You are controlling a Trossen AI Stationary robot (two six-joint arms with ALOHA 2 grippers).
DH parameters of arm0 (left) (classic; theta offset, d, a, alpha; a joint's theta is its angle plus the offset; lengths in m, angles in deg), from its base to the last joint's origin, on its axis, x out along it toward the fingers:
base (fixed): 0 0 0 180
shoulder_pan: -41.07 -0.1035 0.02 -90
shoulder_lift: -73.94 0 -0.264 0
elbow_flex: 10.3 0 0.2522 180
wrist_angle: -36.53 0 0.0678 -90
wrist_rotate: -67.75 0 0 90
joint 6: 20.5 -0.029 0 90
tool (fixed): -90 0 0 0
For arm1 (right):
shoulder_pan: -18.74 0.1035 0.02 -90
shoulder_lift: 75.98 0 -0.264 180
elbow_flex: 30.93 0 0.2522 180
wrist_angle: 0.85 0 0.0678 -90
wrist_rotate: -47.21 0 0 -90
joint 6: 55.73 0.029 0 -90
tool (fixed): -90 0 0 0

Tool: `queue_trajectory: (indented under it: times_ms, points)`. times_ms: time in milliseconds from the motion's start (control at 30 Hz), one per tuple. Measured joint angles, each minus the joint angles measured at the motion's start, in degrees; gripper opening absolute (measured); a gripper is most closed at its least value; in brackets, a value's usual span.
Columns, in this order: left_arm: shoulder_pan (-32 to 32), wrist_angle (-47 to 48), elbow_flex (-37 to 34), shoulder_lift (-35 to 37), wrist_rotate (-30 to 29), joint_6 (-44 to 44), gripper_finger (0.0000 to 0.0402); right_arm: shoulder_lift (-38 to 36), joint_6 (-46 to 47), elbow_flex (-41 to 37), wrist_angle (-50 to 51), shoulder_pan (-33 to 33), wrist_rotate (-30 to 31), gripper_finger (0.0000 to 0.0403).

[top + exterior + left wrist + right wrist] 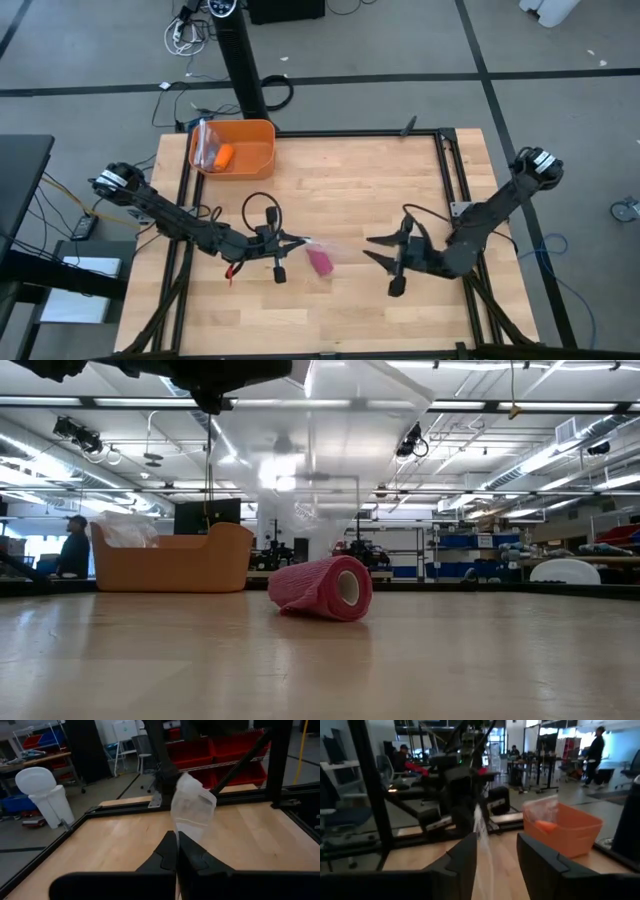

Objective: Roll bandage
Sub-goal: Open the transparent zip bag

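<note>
We see the bandage (pixel 320 262), rolled, lying on the bench (pixel 350 180) btwn both arms, long axis diagonal. Left gripper (pixel 297 241) sits nearer, fingers closed on clear plastic bag (pixel 192 810). Right gripper (pixel 380 250) is farther off, fingers apart, holding nothing.

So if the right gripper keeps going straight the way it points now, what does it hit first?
Probably the clear plastic bag that the left gripper holds shut in its jaws. The right gripper, jaws open, points across the table at it. The rolled bandage lies lower, likely under that line; depth is unclear.
</note>
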Motion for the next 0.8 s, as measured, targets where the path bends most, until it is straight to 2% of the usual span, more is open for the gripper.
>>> queue_trajectory:
  times_ms: [67, 133, 233, 267, 400, 500, 633, 800]
  points:
    - [-0.01, 0.12, 0.00, 0.00, 0.00, -0.04, 0.0001, 0.51, -0.62, 1.57, 2.18, -1.50, -1.07, 0.0120]
    - [-0.01, 0.14, 0.00, 0.00, 0.00, -0.09, 0.0001, 2.16, -0.19, 4.58, 6.51, -3.27, -4.66, 0.0085]
    - [-0.01, 0.53, 0.00, 0.00, 0.02, -0.11, 0.0001, 6.39, 0.49, 11.83, 16.36, -5.82, -9.70, 0.0020]
    - [-0.01, 0.66, 0.00, 0.00, 0.00, -0.13, 0.0001, 8.00, 0.51, 14.40, 20.37, -6.53, -10.69, 0.0011]
    - [-0.01, 0.96, 0.00, 0.00, 0.02, -0.05, 0.0001, 14.46, 4.70, 25.18, 36.41, -9.56, -15.34, 0.0012]
    - [-0.01, 1.09, 0.00, 0.00, 0.02, -0.04, 0.0001, 18.73, 7.04, 31.00, 45.42, -11.22, -13.87, 0.0003]
    - [0.01, 1.45, 0.00, 0.00, 0.04, -0.03, 0.0001, 21.94, 7.60, 35.67, 49.59, -12.35, -12.58, 0.0004]
    - [0.04, 1.42, 0.00, 0.00, 0.09, -0.02, 0.0001, 23.29, 9.09, 37.41, 53.77, -12.87, -12.98, 0.0002]
